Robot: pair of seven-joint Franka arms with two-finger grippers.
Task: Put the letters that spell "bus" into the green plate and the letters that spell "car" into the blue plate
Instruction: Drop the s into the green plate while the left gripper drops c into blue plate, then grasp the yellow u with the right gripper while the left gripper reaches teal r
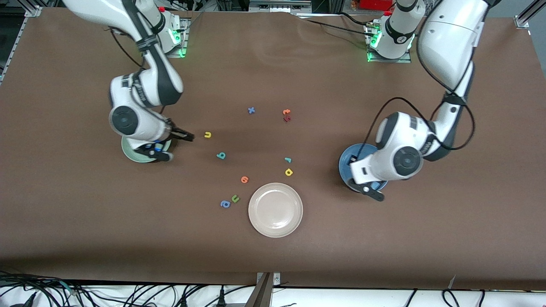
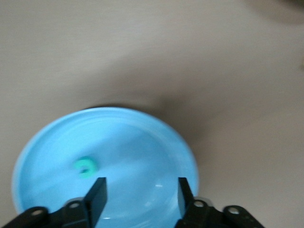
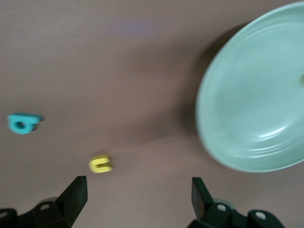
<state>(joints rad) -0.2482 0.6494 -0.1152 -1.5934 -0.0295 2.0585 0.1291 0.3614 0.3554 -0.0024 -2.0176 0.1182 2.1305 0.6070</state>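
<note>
left gripper: jaws apart, empty, over blue plate holding teal "c" | right gripper: jaws wide apart, empty, over bare surface beside glossy round green plate | yellow "u", teal "b" flat on brown surface | "r", "a" near beige plate

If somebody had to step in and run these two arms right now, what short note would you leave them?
Left gripper: open, empty, over the blue plate; teal "c" lies in it.
Right gripper: open, empty, beside the green plate. What that plate holds cannot be made out.
On the table: yellow "u", teal "b", teal "r", yellow "a".
Done: "c" placed.
Left: "u", "b" to green; "r", "a" to blue; locate the "s". Leave the beige plate alone.
</note>
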